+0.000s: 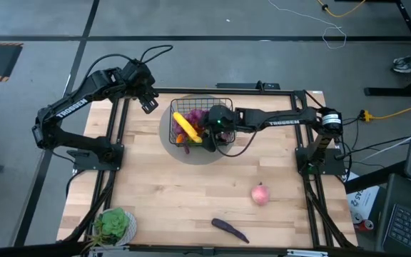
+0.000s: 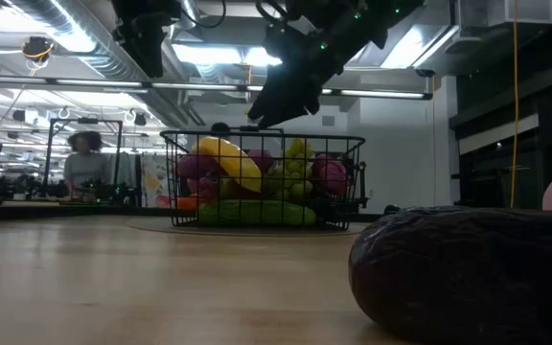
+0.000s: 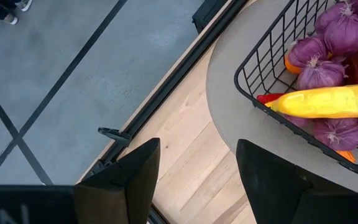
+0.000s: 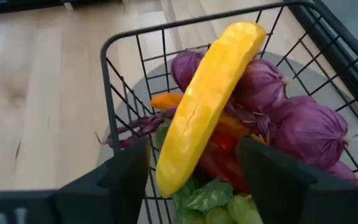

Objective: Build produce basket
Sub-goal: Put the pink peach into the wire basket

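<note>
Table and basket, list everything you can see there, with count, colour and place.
basket: one, black wire, on the disc, far middle of the table
disc: one, grey, under the basket
banana: one, yellow, on top of the pile in the basket
onions: several, purple, in the basket
grapes: one green bunch, in the basket
cucumber: one, green, low in the basket
peach: one, pink, on bare table, right of centre
eggplant: one, purple, near the table's front edge
plant: one, green, front left corner
left hand: open, above the table left of the basket
right hand: open, over the basket, empty
</note>
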